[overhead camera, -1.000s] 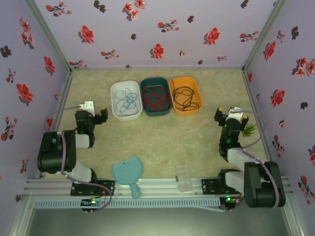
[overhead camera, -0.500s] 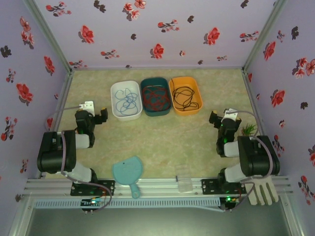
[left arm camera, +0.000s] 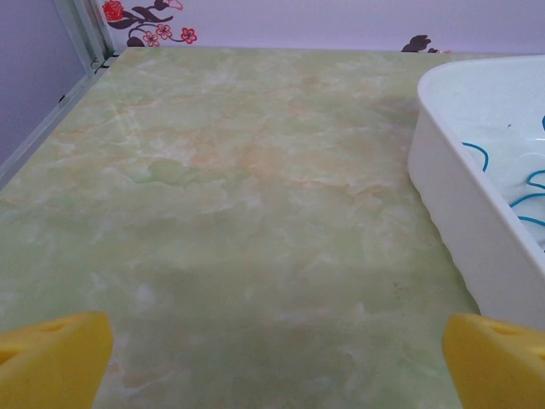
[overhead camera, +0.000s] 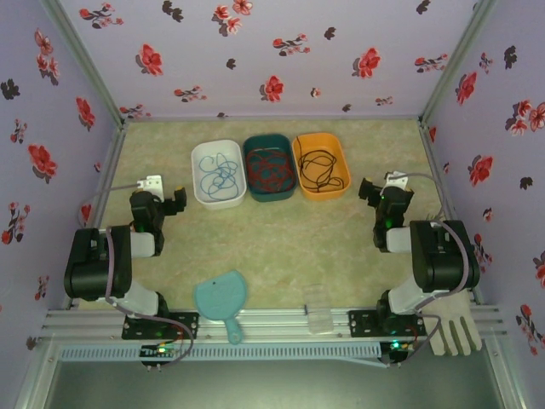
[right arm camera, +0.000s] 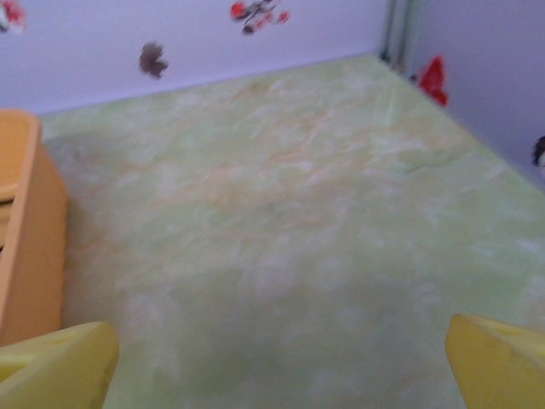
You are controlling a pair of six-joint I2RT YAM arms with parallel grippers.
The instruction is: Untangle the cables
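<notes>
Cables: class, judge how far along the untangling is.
Done, apparently: thin blue cable lies alone in the white plastic tub, red cable in the teal tub, black cable in the orange tub. In hand: nothing; left pincer and right pincer hang open over the marbled table. Left: little, seemingly.

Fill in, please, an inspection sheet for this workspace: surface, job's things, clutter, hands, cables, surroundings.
Surface: green marbled table, no stains seen.
Job's things: blue cable in white tray, red cable in dark green tray, black cable in orange tray; one colour per tray.
Clutter: blue-green paddle and clear box at the near edge.
Hands: left hand and right hand open, holding nothing, over bare table.
Cables: left grey lead and right grey lead loop from the wrists, apart from the trays.
Surroundings: flowered walls; pale glove beyond the near rail.
</notes>
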